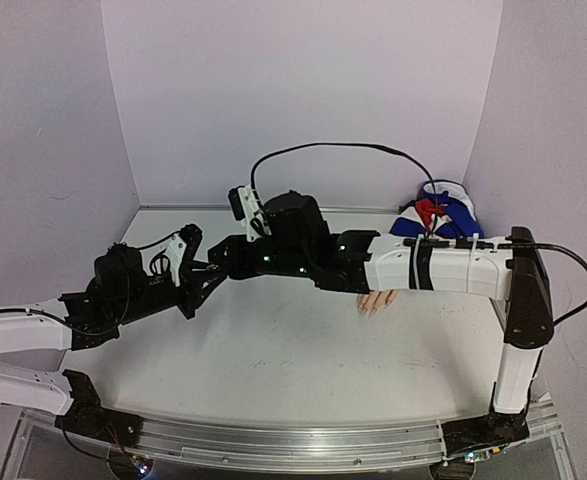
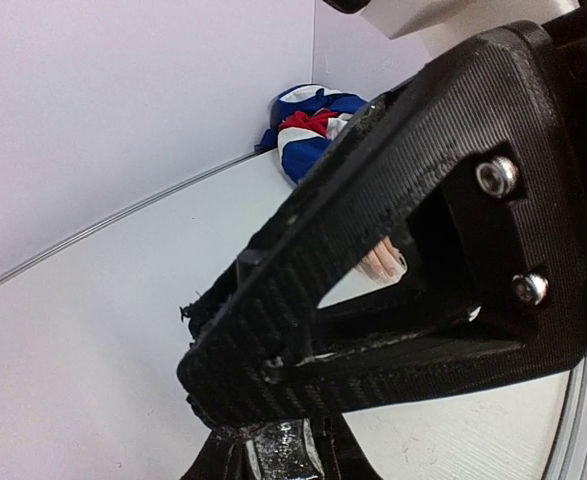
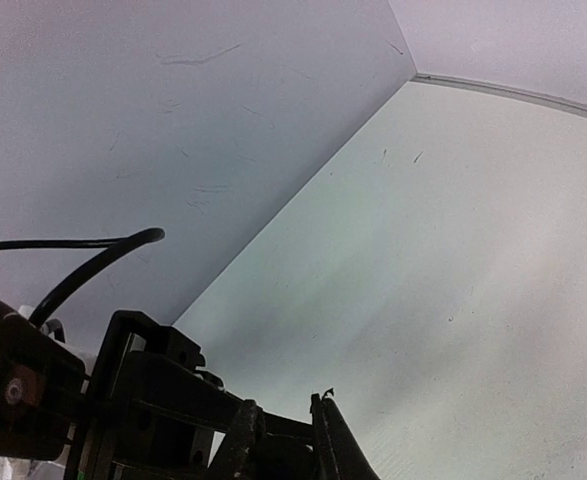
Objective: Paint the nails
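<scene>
The pale mannequin hand [image 1: 379, 299] lies right of centre, mostly under my right arm. Its nails [image 1: 370, 311] point toward the near edge, and its blue, white and red sleeve [image 1: 436, 214] bunches in the back right corner. Left of centre my two grippers meet. My left gripper [image 1: 199, 280] is shut on a small glossy dark bottle [image 2: 283, 448]. My right gripper [image 1: 221, 266] reaches across from the right, its black fingers [image 2: 373, 220] just above that bottle. Its jaws are shut on a dark thing, seemingly the bottle's cap [image 3: 285, 462]. The pale fingertips [image 2: 383, 263] show through a gap in the right gripper's frame.
Lilac walls [image 1: 303, 90] close in the white table [image 1: 273, 360] at the back and both sides. A black cable [image 1: 333, 148] arcs above the right arm. A metal rail [image 1: 293, 440] runs along the near edge between the arm bases.
</scene>
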Tool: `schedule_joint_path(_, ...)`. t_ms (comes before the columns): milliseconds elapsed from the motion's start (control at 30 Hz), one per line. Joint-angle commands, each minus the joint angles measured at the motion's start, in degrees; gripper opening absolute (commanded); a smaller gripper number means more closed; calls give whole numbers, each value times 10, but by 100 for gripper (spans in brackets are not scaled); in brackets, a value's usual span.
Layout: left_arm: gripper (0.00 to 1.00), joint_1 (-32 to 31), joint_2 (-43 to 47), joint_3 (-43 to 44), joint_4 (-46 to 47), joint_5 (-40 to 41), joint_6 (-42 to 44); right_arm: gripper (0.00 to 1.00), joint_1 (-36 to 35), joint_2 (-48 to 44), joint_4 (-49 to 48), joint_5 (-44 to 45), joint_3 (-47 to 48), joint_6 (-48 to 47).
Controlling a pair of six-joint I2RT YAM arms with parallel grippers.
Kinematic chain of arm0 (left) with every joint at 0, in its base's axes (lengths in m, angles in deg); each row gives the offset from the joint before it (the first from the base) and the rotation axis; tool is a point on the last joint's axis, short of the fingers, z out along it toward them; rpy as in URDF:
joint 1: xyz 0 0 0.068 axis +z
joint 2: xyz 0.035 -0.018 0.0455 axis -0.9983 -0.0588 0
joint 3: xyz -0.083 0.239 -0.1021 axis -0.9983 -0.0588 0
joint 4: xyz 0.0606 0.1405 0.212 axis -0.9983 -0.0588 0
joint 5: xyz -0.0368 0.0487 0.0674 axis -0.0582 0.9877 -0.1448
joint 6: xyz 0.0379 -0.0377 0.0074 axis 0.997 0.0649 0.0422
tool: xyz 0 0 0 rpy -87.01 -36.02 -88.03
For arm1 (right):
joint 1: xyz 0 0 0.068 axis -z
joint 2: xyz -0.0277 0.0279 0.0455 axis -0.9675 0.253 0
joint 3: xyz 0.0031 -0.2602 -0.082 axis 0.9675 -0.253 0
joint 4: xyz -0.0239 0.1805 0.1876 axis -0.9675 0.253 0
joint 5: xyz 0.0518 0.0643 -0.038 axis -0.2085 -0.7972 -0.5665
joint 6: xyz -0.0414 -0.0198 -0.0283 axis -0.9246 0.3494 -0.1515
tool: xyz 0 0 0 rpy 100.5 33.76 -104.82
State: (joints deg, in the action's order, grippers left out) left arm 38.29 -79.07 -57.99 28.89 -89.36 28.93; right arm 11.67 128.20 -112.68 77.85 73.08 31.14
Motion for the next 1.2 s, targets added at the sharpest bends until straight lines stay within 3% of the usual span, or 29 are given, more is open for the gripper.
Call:
schedule_joint_path(0, 0, 0, 19, 11, 36, -41, -29, 0, 2, -26, -18, -27, 1, -50)
schedule_joint_path(133, 0, 2, 14, 24, 36, -137, -37, 0, 8, -71, -33, -136, -51, -172)
schedule_joint_path(167, 0, 3, 11, 31, 36, -187, -34, 0, 15, -83, -39, -213, -66, -203)
schedule_joint_path(267, 0, 6, 3, 45, 36, -392, -14, 0, 36, -95, -48, -564, -93, -280)
schedule_joint_path(300, 0, 6, 4, 48, 36, -439, -2, 0, 36, -99, -49, -622, -99, -289)
schedule_joint_path(367, 0, 6, 12, 52, 39, -482, 2, 0, 37, -105, -47, -646, -107, -291)
schedule_joint_path(600, 0, 6, 11, 54, 39, -417, -2, 0, 34, -117, -58, -565, -125, -277)
schedule_joint_path(800, 0, 6, 3, 45, 36, -263, -2, 65, 34, -150, -60, -299, -135, -185)
schedule_joint_path(900, 0, 6, 3, 35, 25, -182, 14, 83, 37, -164, -11, -195, -124, -120)
schedule_joint_path(1000, 0, 6, 5, 26, 17, -149, 35, 87, 37, -152, 82, -127, -85, -85)
schedule_joint_path(1167, 0, 6, 4, 18, 12, -127, 65, 85, 37, -123, 148, -147, -36, -64)
